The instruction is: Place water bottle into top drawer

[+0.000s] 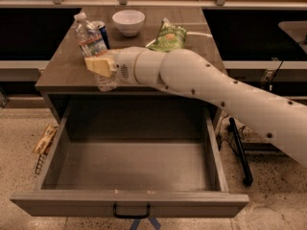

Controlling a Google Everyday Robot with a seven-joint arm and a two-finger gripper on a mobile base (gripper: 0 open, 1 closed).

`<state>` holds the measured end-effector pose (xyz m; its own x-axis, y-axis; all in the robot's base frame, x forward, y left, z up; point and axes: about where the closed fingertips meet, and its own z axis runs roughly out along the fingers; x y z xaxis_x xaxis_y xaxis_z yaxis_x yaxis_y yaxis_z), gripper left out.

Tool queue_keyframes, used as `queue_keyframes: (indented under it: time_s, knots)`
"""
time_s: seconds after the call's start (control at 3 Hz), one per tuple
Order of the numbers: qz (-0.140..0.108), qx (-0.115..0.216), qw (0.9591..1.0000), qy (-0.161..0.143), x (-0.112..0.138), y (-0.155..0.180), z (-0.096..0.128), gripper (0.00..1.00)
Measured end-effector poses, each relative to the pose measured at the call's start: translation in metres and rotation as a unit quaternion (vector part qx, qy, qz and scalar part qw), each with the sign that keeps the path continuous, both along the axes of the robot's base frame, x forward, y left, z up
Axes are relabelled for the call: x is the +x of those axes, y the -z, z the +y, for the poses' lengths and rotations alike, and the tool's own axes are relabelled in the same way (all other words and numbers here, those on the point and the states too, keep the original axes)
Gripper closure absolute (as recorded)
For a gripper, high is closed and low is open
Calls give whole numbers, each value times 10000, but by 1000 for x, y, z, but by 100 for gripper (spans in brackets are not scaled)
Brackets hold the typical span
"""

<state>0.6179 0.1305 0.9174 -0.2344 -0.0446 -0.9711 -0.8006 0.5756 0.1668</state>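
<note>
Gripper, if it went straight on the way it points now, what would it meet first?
The gripper, shut on the water bottle, points to the picture's left over the table. Past the bottle the way looks free beyond the table's edge, though depth is unclear.

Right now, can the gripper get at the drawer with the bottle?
Probably yes: the gripper, shut on the bottle, is above the table's front edge, and the drawer below stands wide open, nothing blocking.
</note>
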Motion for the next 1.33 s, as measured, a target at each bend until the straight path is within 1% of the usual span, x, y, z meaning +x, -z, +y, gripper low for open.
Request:
queue_keyframes:
  time_s: [0.33,0.67,1.0,1.33]
  knots:
    - [77,-27,10000,-28,-29,10,-33,100]
    - [-146,-90,9996,-219,-65,28,-55,100]
    - [-435,-364,9978,-341,-90,41,-63,100]
    - [-621,-849,9920,-695,-113,61,-66,100]
